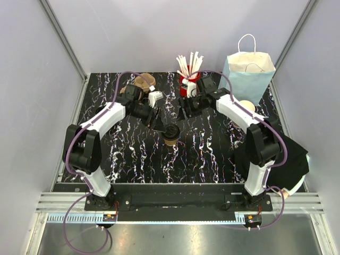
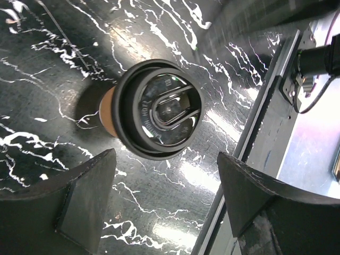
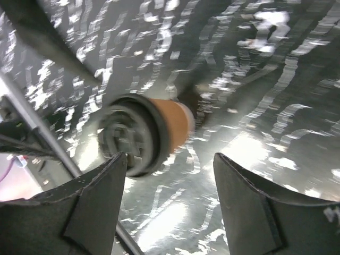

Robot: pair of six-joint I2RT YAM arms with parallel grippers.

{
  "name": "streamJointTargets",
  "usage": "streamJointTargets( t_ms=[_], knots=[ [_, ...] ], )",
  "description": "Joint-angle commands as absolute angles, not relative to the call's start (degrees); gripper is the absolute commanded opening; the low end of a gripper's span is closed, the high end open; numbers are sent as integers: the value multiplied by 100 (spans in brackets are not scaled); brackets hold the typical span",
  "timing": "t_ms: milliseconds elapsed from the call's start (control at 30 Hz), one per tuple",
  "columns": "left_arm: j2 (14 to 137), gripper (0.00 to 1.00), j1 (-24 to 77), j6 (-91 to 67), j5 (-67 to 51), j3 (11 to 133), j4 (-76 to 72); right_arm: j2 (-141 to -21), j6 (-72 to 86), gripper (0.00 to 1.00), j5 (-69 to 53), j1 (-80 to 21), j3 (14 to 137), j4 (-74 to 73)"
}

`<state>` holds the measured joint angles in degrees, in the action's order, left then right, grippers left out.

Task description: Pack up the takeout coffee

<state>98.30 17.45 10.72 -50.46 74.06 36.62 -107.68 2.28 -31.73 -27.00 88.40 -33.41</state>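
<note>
1. top external view: the takeout coffee [image 1: 170,134] stands upright on the black marbled desk [image 1: 212,154], between the two pincers, and it has a black lid [image 1: 170,130] on it.
2. the left pincer [image 1: 158,123] is just beside the cup, and the right pincer [image 1: 186,110] is near it on the other side, a little further off.
3. left wrist view: the fingers [image 2: 85,196] of the left pincer [image 2: 164,159] are wide apart and hold nothing. the cup [image 2: 109,111] is just ahead of the fingertips, in line with the gap, and neither finger touches it.
4. right wrist view: the picture is blurred. the fingers [image 3: 249,202] of the right pincer [image 3: 169,159] are also apart and empty. the cup [image 3: 172,123] is ahead of them, more toward the left finger, and not in contact.
5. a pale blue paper bag [image 1: 249,74] stands upright with its mouth open, well apart behind the right pincer.
6. a red cup [image 1: 189,81] with white sticks stands just behind the right pincer.
</note>
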Motion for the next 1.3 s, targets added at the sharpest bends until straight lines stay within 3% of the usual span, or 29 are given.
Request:
streamJointTargets(
  t_ms=[0, 500, 1267],
  knots=[
    [9598, 80, 1854, 1414, -5151, 7383, 3717, -10406, 26, 71, -2813, -2496, 8596, -3155],
    [9360, 77, 2478, 1934, -3623, 6987, 3604, -11197, -35, 64, -2760, -2505, 8552, -2865],
    [9536, 77, 2602, 1521, -2198, 7137, 2945, -10828, -193, 64, -2672, -2848, 8016, -2812]
  ],
)
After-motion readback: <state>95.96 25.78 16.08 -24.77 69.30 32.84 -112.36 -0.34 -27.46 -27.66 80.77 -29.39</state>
